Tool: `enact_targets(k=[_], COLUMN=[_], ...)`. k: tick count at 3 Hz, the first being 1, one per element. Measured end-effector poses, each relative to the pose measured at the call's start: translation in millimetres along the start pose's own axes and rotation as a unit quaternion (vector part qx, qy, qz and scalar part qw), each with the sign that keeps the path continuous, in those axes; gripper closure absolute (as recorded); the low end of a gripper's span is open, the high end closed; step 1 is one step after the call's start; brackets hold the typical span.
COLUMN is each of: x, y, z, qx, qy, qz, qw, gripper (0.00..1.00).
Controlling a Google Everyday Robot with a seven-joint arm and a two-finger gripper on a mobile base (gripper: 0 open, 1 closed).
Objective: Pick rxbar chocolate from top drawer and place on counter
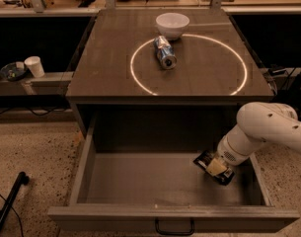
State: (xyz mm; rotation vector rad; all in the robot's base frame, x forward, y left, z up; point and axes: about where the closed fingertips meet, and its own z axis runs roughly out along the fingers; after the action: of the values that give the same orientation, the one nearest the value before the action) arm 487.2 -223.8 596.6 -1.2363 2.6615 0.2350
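The top drawer (pixel 140 181) is pulled fully open below the counter (pixel 110 68), which carries a glowing white ring. The rxbar chocolate (pixel 205 160), a flat black wrapper, lies tilted on the drawer floor at the right side. My gripper (pixel 216 167) reaches down into the drawer from the right on a white arm (pixel 268 130). Its tip sits right on top of the bar and covers the bar's middle.
A silver-blue can (pixel 165 52) lies on its side inside the ring, and a white bowl (pixel 172 24) stands behind it. The drawer's right wall (pixel 261 174) is close to the arm. A white cup (pixel 35 66) stands on a low shelf at the left.
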Motion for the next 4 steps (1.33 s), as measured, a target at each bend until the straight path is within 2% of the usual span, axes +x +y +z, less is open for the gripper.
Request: enact_targets(k=[1, 2, 3, 4], x=[-8.2, -19.3, -35.4, -68.5], y=[2.2, -6.4, -11.6, -29.3], z=[-32.5, -99.6, -180.1, -255.2], qx=[-0.007, 0.018, 0.058, 0.093], qy=[-0.046, -0.067, -0.05, -0.018], qz=[-0.028, -0.094, -0.15, -0.163], qw=[0.9985, 0.9931, 0.9857, 0.9821], gripper=[1.0, 1.0, 1.0, 1.0])
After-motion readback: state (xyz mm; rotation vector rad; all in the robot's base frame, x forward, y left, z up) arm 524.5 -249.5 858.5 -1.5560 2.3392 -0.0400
